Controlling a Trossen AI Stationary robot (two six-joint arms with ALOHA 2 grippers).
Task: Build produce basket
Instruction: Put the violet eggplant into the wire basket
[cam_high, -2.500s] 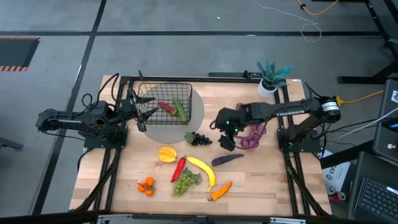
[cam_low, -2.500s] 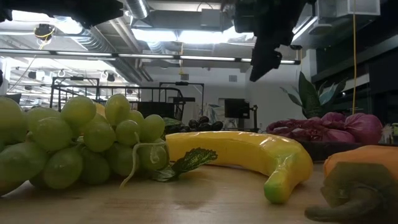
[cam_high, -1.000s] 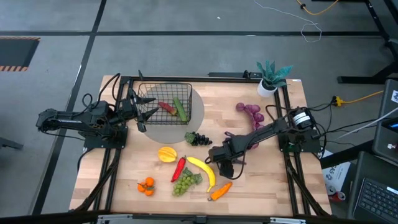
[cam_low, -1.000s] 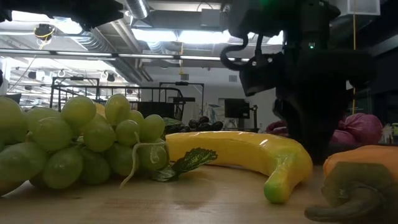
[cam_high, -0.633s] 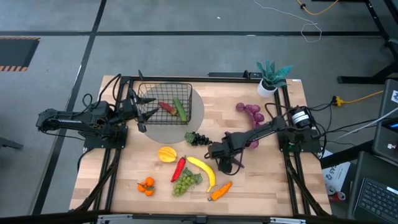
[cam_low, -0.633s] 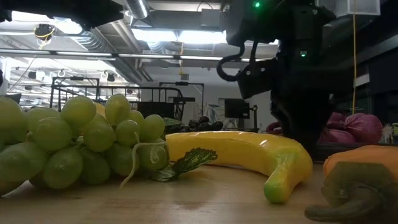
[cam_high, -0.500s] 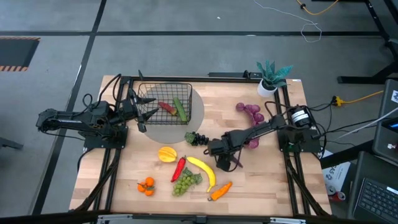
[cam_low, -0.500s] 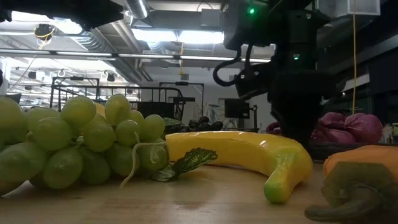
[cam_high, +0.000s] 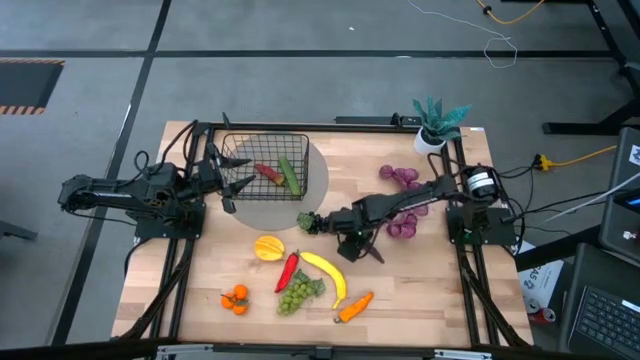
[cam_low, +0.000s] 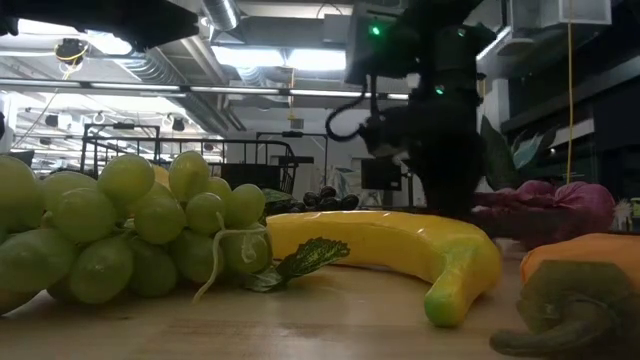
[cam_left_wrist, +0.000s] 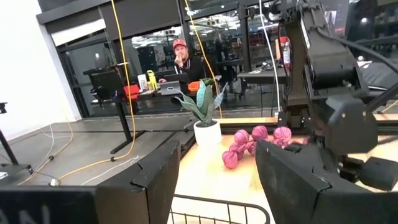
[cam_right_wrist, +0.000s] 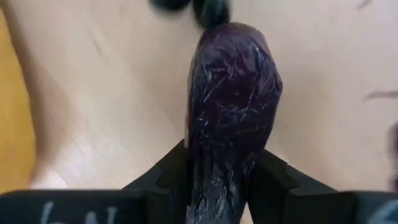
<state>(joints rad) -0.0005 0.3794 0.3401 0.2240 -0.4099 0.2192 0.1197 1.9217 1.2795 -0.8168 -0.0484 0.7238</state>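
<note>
The black wire basket (cam_high: 265, 165) sits on a grey round mat (cam_high: 315, 185) and holds a red chili (cam_high: 268, 172) and a cucumber (cam_high: 290, 176). My left gripper (cam_high: 236, 175) hovers open at the basket's left rim; its spread fingers (cam_left_wrist: 155, 180) frame the far side of the table. My right gripper (cam_high: 333, 222) is shut on the dark eggplant (cam_right_wrist: 233, 87), just right of the dark grapes (cam_high: 316, 222). In the high view the gripper hides the eggplant. My right gripper pinches the eggplant between its two fingers (cam_right_wrist: 171, 171). They grip its body (cam_right_wrist: 224, 146) behind the rounded end (cam_right_wrist: 233, 43), which juts past the fingertips toward the dark grapes. The fingers point nearly straight down. The other end is hidden.
On the near half lie an orange half (cam_high: 268, 247), a red chili (cam_high: 288, 270), a banana (cam_high: 328, 275), green grapes (cam_high: 298, 292), small oranges (cam_high: 235, 298) and a carrot (cam_high: 355, 305). The purple string (cam_high: 402, 200) and a potted plant (cam_high: 435, 125) are at the far right.
My right gripper has come down onto the eggplant near the banana and closed on it. The eggplant is still where it was. The left arm has kept still.
</note>
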